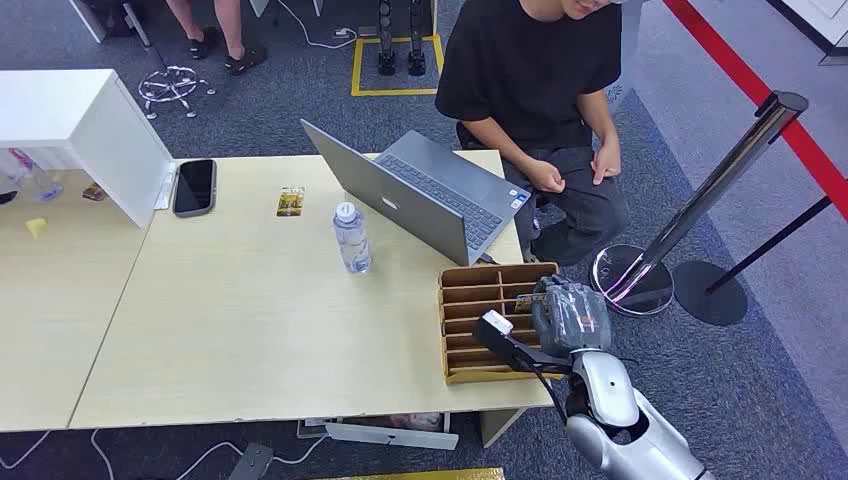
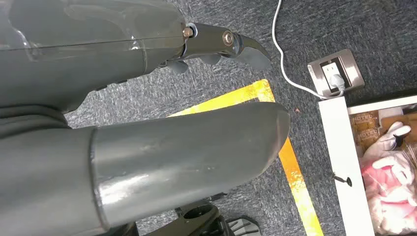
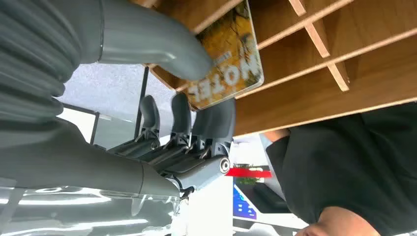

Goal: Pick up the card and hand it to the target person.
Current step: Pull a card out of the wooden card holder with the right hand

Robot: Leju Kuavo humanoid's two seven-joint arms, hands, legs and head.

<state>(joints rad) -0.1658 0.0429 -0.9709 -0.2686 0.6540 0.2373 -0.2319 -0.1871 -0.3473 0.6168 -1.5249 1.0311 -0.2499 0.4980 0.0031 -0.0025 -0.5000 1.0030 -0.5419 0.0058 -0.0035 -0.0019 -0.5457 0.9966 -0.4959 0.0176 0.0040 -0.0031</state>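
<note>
Grey, nubbly carpet with yellow tape runs beneath the pale, smooth wooden table [image 1: 250, 330]. Nearest, the right hand [image 1: 568, 315] rests over the slotted brown wooden card rack [image 1: 470, 325] at the table's edge, thumb and dark fingers [image 3: 216, 120] pinching a glossy yellow rectangular card [image 3: 228, 59] lettered "HOTEL". The left hand [image 2: 162, 98] hangs above the carpet, holding nothing, fingers apart. Farther off stand a clear ribbed plastic water bottle [image 1: 351, 238] and an open grey laptop [image 1: 420, 195], then a seated person in a black shirt [image 1: 535, 80].
</note>
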